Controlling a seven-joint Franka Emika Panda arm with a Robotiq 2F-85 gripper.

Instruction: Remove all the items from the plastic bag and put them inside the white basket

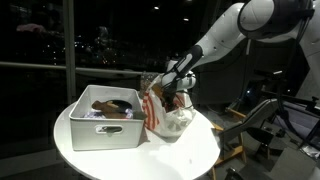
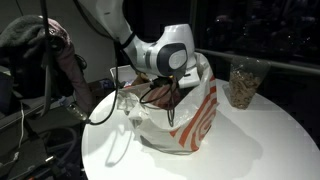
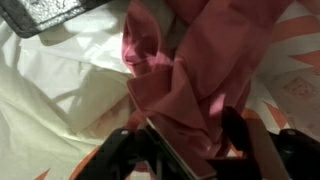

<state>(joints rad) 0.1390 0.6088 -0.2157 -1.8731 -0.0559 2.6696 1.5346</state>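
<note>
Pink cloth [image 3: 190, 70] bunched in the end effector [image 3: 188, 150], jaws closing on it at the plastic bag [image 2: 190, 125] mouth. Cloth's length trails away from the fingertips. White basket [image 1: 105, 128] sits just beside the bag on the table [image 1: 185, 160]; likely lift, then cross.

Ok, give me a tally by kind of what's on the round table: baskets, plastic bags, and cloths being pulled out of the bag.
white basket: 1
plastic bag: 1
pink cloth: 1
Total: 3
The items already in the basket are too dim to count.
</note>
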